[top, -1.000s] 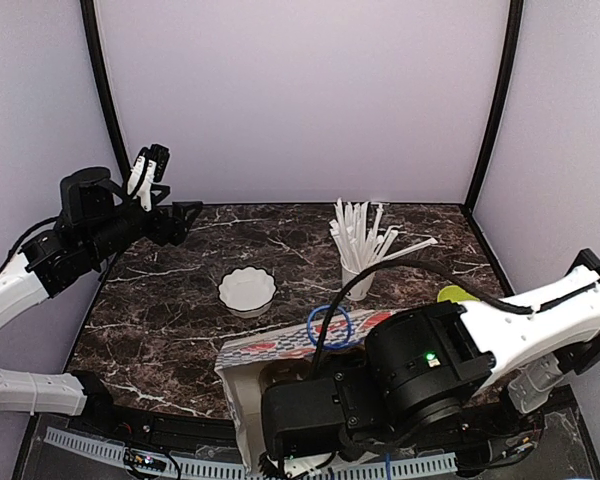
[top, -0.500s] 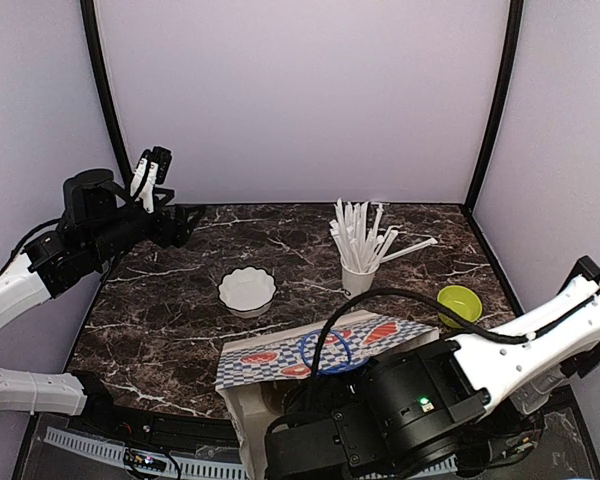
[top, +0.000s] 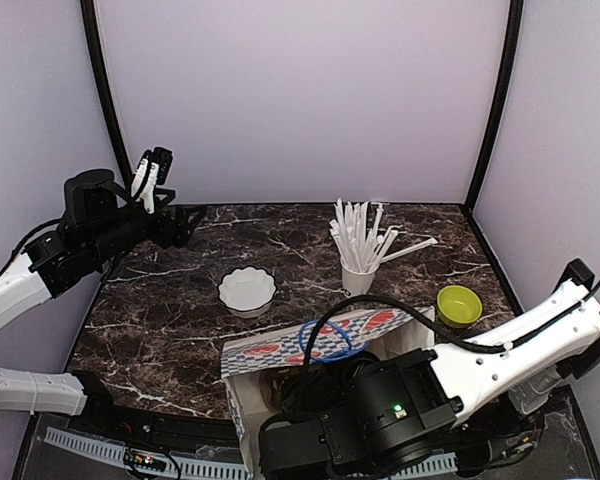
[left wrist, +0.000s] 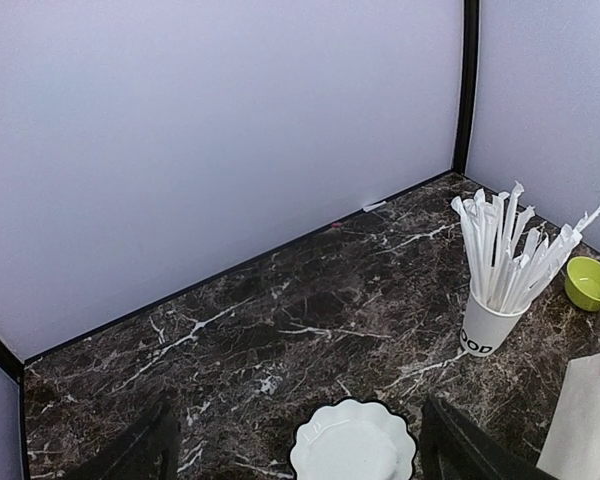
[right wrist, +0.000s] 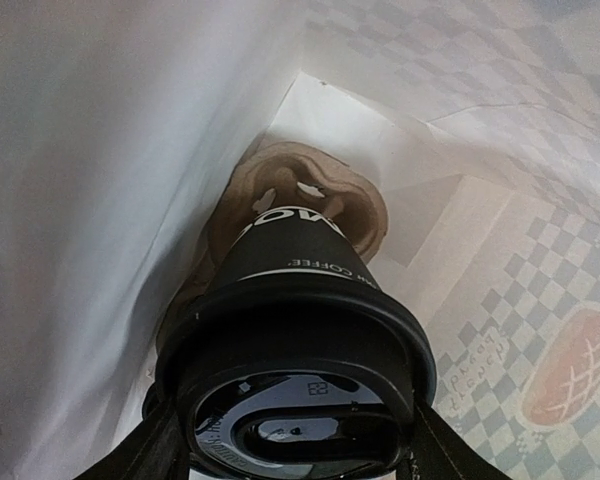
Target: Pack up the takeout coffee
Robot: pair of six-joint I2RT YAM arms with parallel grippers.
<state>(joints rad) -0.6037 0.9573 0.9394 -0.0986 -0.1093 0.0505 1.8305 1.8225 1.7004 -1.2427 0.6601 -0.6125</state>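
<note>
One takeout coffee (right wrist: 298, 330), a black paper cup with a black lid, hangs inside the white checkered paper bag (right wrist: 100, 150). My right gripper (right wrist: 300, 445) is shut on it, one finger on each side of the lid. Below the cup a brown cardboard carrier (right wrist: 358, 205) lies on the bag's floor. In the top view the bag (top: 280, 350) stands at the table's near edge; the right arm (top: 380, 420) covers its mouth and hides the gripper and cup. My left gripper (top: 185, 222) is raised at the far left, open and empty (left wrist: 300, 435).
A white scalloped dish (top: 247, 289) (left wrist: 352, 445) sits mid-table. A white cup of wrapped straws (top: 358, 280) (left wrist: 490, 325) stands behind the bag. A lime-green bowl (top: 459, 304) (left wrist: 591, 282) is at the right. Walls close the back and sides.
The right arm has sunk lower into the bag with the cup, and the bag's checkered flap has shifted. The green bowl is now uncovered. The left arm has barely moved.
</note>
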